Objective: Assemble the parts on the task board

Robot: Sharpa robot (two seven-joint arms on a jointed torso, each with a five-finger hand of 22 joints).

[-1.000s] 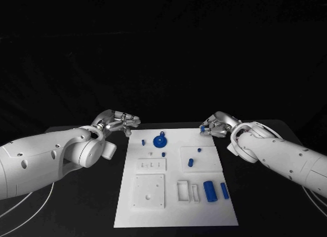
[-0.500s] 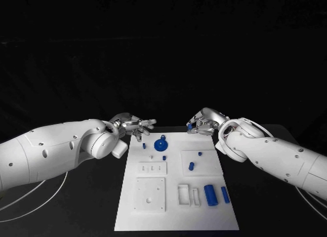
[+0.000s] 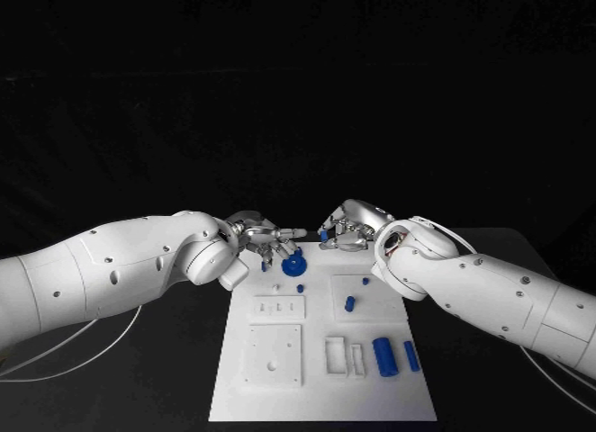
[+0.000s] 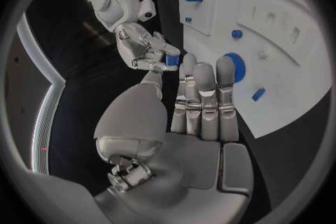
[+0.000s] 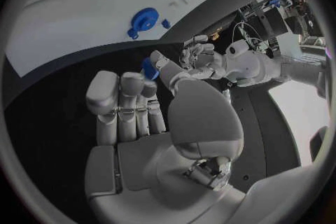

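Observation:
The white task board (image 3: 324, 396) lies in the middle of the table. A blue round part (image 3: 294, 265) (image 4: 234, 66) (image 5: 145, 18) stands near the board's far end. My right hand (image 3: 350, 223) (image 4: 143, 47) hovers over the far edge and pinches a small blue piece (image 3: 324, 235) (image 4: 171, 60) (image 5: 149, 67) between thumb and finger. My left hand (image 3: 262, 238) (image 4: 199, 101) reaches in from the other side with straight fingers and holds nothing; its fingertips are by the round part. The two hands are close together but apart.
Small blue pegs (image 3: 300, 288) (image 3: 348, 303) stand mid-board. Two blue cylinders (image 3: 383, 353) (image 3: 410, 355) lie at the near right beside white slots (image 3: 335, 351). White square blocks (image 3: 275, 307) (image 3: 274, 351) sit on the left half. Black table lies on both sides.
Both hands have moved inward from the board's far corners toward its far middle. The right hand still carries the small blue piece. The left hand's fingers have closed a little.

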